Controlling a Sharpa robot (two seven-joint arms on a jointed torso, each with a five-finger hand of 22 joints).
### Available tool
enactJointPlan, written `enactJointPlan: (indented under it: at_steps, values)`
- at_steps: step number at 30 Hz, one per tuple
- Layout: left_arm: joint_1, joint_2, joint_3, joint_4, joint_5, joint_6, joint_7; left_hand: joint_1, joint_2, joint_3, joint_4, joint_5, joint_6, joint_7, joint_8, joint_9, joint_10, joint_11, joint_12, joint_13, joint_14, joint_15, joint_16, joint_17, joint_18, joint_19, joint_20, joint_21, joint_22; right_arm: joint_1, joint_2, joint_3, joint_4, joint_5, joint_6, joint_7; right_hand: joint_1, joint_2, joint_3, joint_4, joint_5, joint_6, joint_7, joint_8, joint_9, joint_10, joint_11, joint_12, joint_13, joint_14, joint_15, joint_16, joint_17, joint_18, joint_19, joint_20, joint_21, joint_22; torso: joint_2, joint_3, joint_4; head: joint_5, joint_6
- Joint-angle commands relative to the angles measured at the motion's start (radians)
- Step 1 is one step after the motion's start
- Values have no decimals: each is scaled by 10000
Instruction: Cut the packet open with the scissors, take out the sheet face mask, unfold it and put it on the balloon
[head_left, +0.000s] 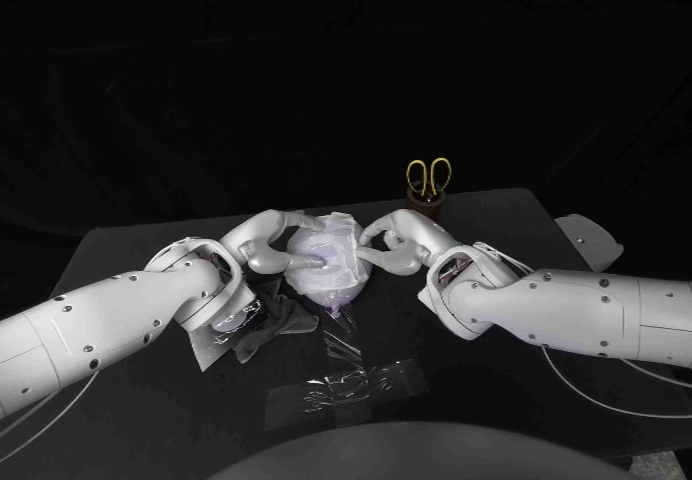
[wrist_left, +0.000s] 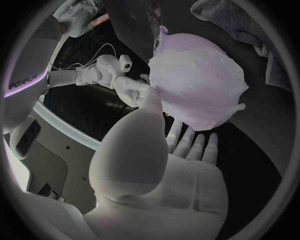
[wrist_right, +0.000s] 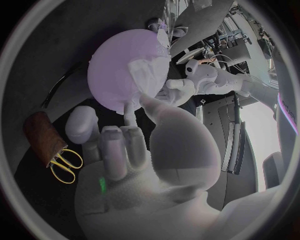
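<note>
Balloon (head_left: 325, 262), pale lilac, smooth and egg-shaped, sits mid-table with its knot pointing down. The sheet mask (head_left: 329, 232) is a crinkled white drape over its upper side. The left hand (head_left: 267, 248) at 9 o'clock clasps the balloon, thumb and spread fingers on its side, and the right hand (head_left: 397, 240) at 3 o'clock pinches the mask's edge between thumb and index finger. The right wrist view shows a thumb tip on the mask's edge. Yellow-handled scissors (head_left: 428, 176) stand in a brown holder (head_left: 423, 206) at 1 o'clock. The glossy, crumpled packet (head_left: 353, 380) lies at 6 o'clock.
</note>
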Motion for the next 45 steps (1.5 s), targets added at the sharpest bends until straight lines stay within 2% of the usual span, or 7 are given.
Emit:
enactJointPlan:
  at_steps: [1, 23, 29, 37, 42, 45]
  values:
    - [-30, 12, -30, 23, -1, 268, -86, -6, 108, 51, 14, -40, 56, 881, 32, 9, 48, 2, 16, 12, 51, 3, 43, 14, 110, 74, -11, 51, 11, -4, 14, -3, -32, -295, 219, -175, 120, 26, -24, -26, 43, 113, 15, -54, -27, 1146, 109, 65, 2629, 1061, 55, 35, 2635, 184, 21, 68, 5, 27, -1, 8, -3, -1, -2]
    - [-30, 11, -31, 24, 26, 277, -87, 2, 129, 62, 13, -40, 56, 883, 30, 8, 40, 3, 15, 11, 49, 3, 40, 14, 125, 75, -9, 52, 9, -5, 113, -3, -95, -118, 425, -21, 192, 61, -51, -14, 40, 171, 7, -68, -61, 1146, 101, 65, 2629, 1061, 48, 35, 2635, 186, 24, 68, 0, 32, 4, -3, 8, -5, 7]
    - [-30, 16, -31, 24, 34, 281, -87, 2, 129, 62, 13, -40, 56, 883, 30, 8, 40, 3, 15, 11, 49, 3, 40, 14, 125, 75, -9, 52, 9, -6, 197, -3, -94, -114, 513, -37, 161, -44, -206, 48, 37, 211, 12, -106, -113, 1146, 104, 65, 2629, 1061, 49, 35, 2635, 194, 2, 69, -39, 19, 2, -6, 4, -2, -21]
    - [-30, 28, -31, 21, 45, 285, -80, 15, 170, 81, 10, -41, 51, 885, 26, 5, 47, 4, 15, 11, 52, 4, 39, 15, 139, 78, -8, 54, 9, -9, 342, -2, -208, -140, 682, -129, 150, -57, -259, 85, 37, 233, 10, -119, -133, 1146, 105, 65, 2629, 1061, 51, 35, 2635, 195, -1, 70, -47, 19, -2, 6, -4, 10, -25]
    - [-30, 35, -31, 19, 49, 288, -79, 15, 170, 81, 10, -41, 51, 885, 26, 5, 47, 4, 15, 11, 52, 4, 39, 15, 139, 78, -8, 54, 9, -9, 497, -2, -391, -166, 723, -160, 317, 106, -254, 121, 39, 430, -68, -85, -165, 1146, 45, 65, 2629, 1061, 16, 35, 2635, 198, 4, 59, -52, 33, 3, 4, -3, 1, -41]
    - [-30, 38, -31, 19, 52, 287, -79, 15, 170, 81, 10, -41, 51, 885, 26, 5, 47, 4, 15, 11, 52, 4, 39, 15, 139, 78, -8, 54, 9, -11, 613, -2, -519, -179, 700, -135, 685, 355, -86, -10, 40, 599, -160, -41, -178, 1146, -37, 65, 2629, 1061, -49, 35, 2635, 201, 22, 23, -39, 54, 3, 3, 2, -8, -79]
